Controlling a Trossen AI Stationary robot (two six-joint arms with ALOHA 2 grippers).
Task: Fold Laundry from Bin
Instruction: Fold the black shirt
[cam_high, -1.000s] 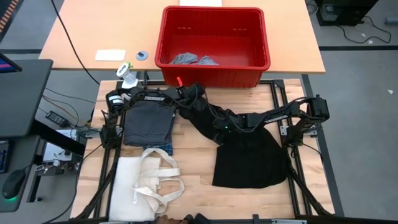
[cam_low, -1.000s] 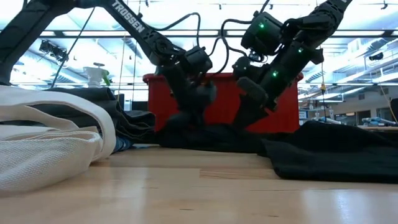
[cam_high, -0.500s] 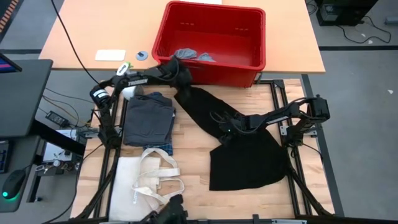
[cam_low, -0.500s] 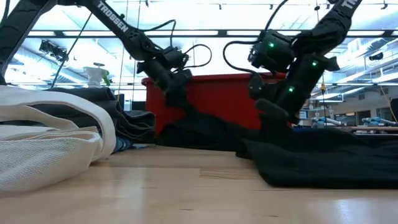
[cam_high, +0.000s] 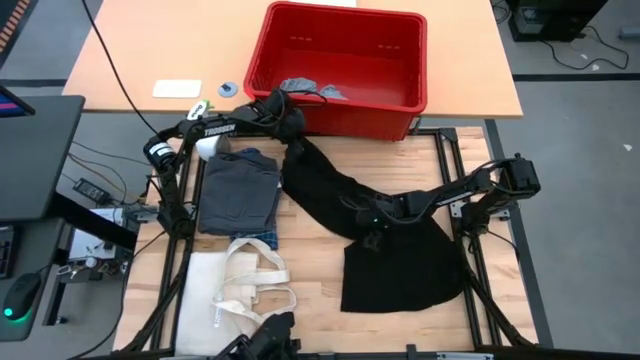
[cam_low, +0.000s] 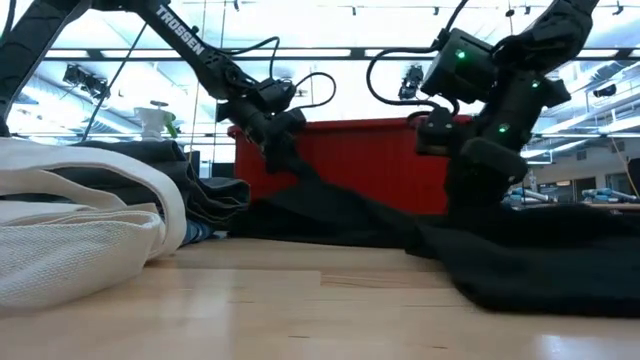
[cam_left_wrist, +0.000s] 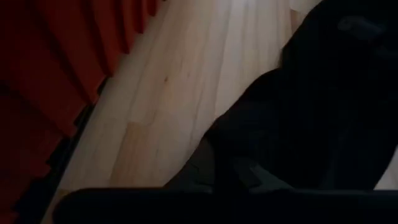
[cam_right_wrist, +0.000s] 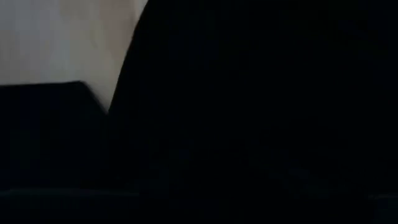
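high view showed the black piece stretched across the wooden table, one narrow end lifted toward the bin and the wide end spread flat near the table's right front. the left gripper hung just in front of the bin's near wall, fingers pinched together on that raised end of the black piece. the right gripper was down on the middle of the same cloth; its fingers were sunk in the dark folds and i could not tell whether they were apart or closed. its wrist view showed almost only black fabric.

inside the bin lay a small light grey piece against the near wall. left of the black piece, a folded dark grey piece sat on a plaid shirt, of which only an edge showed. a tote bag lay in front of those, handles looped toward the table's middle. a white spray bottle stood by the left arm's upper link, close to the stack's far corner.

low view had the tote bag and stack crowding the left, the bin walling the back. bare wood remained between stack and black piece, and along the front edge.
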